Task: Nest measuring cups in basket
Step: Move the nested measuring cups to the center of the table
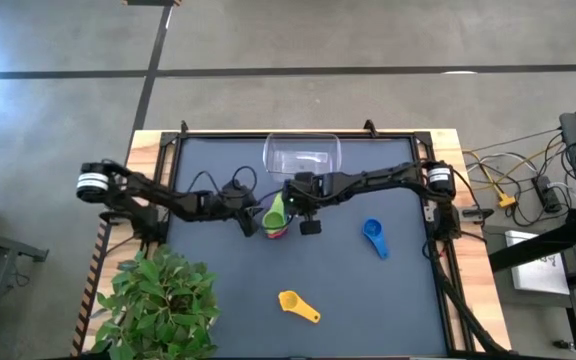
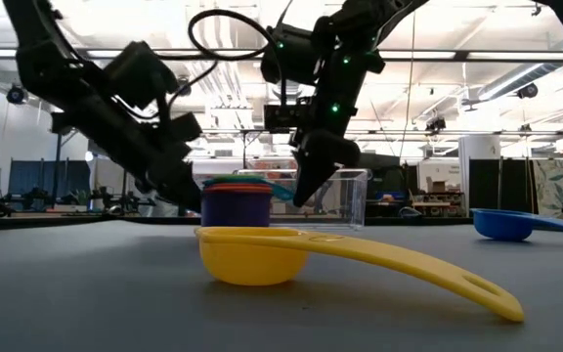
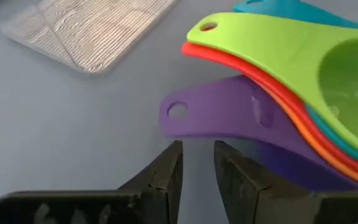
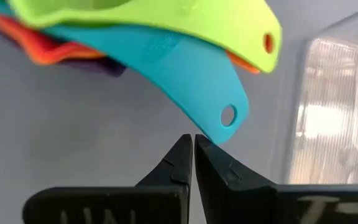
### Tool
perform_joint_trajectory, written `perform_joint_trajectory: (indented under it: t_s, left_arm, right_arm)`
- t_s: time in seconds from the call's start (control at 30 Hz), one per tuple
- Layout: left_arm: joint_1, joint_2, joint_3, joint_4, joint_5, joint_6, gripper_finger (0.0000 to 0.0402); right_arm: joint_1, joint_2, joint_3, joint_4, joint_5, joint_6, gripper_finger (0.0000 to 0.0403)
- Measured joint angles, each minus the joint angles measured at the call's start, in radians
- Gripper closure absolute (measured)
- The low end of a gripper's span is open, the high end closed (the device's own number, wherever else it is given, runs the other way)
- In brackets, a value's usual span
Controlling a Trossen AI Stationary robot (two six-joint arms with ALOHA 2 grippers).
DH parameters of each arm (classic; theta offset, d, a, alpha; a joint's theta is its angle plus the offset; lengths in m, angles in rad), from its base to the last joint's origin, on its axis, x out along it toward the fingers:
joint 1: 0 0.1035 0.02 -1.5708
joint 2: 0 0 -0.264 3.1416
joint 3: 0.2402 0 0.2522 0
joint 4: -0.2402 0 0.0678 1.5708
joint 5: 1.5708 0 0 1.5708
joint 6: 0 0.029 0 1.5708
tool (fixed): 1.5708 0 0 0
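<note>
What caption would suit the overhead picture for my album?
Two robot arms meet over a stack of nested cups beside a clear tub; blue and yellow cups wait.

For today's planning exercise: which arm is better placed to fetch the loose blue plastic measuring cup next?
Likely the right. The blue plastic measuring cup lies on the right arm's side of the table, near the right gripper. The left gripper is beyond the nested stack of cups.

The left gripper (image 3: 197,168), jaws slightly parted, sits just beside the purple cup's handle (image 3: 210,115) under the nested stack.
</note>
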Motion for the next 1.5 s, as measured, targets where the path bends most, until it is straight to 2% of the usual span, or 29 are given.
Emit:
perform_joint_trajectory:
  t_s: [0.17,0.4,0.63,1.0,1.27,1.5]
  left_arm:
    - [0.018,0.051,0.033,0.025,0.002,0.012,0.0327]
    - [0.043,0.082,0.077,0.025,0.063,0.058,0.0327]
    - [0.057,0.089,0.127,0.025,0.12,0.105,0.0327]
    - [0.078,0.091,0.123,0.01,0.151,0.113,0.0327]
    - [0.083,0.091,0.114,0.014,0.163,0.113,0.0327]
    - [0.088,0.081,0.1,-0.001,0.17,0.134,0.0327]
  right_arm:
    - [-0.01,0.0,0.0,0.025,-0.005,-0.026,0.0394]
    - [-0.011,0.0,0.0,0.078,-0.061,-0.053,0.0394]
    - [-0.011,0.001,0.0,0.099,-0.064,-0.062,0.0394]
    - [-0.01,0.001,0.0,0.011,-0.065,-0.033,0.0394]
    - [0.004,0.001,0.0,-0.011,-0.233,0.02,0.0394]
    - [0.062,-0.025,-0.001,-0.053,-0.243,-0.01,0.0394]
